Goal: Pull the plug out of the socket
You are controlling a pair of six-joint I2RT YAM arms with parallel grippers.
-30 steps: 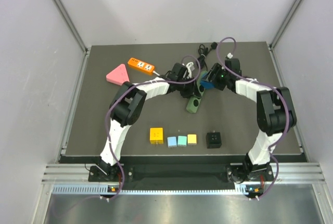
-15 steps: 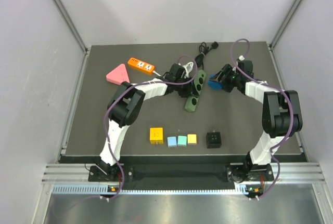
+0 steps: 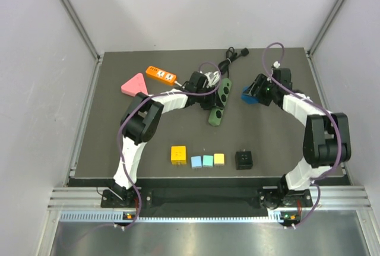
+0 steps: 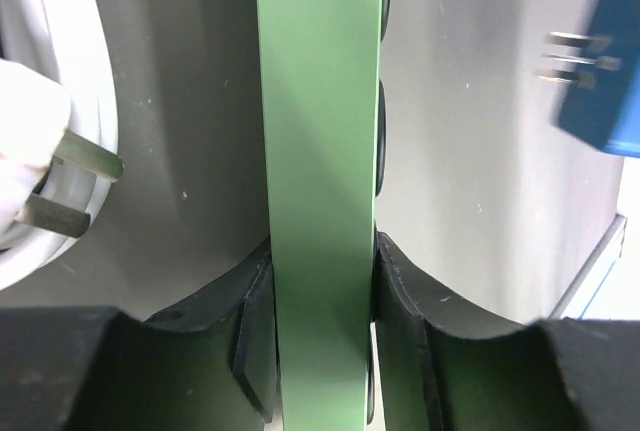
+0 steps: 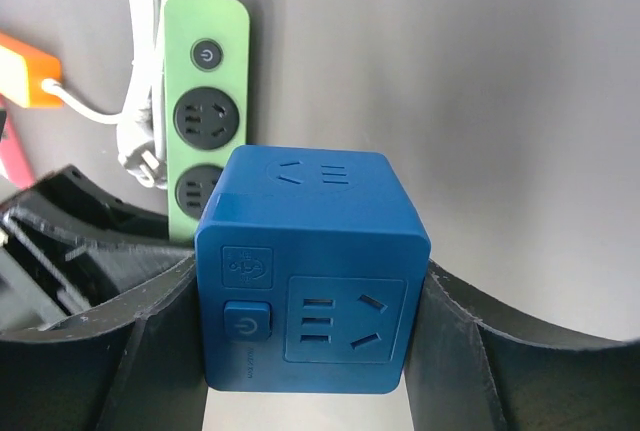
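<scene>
on the dark desk [image 3: 148, 137] lies the green power strip [image 3: 218, 103], clamped by its sides between the left fingers [image 4: 255, 321]. the blue cube plug [image 5: 310, 271], prongs bare, is clear of the strip on its right, pinched between the right fingers [image 5: 455, 346].

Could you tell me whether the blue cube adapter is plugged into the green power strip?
No, the blue cube adapter sits apart from the green power strip, its metal prongs bare.
</scene>
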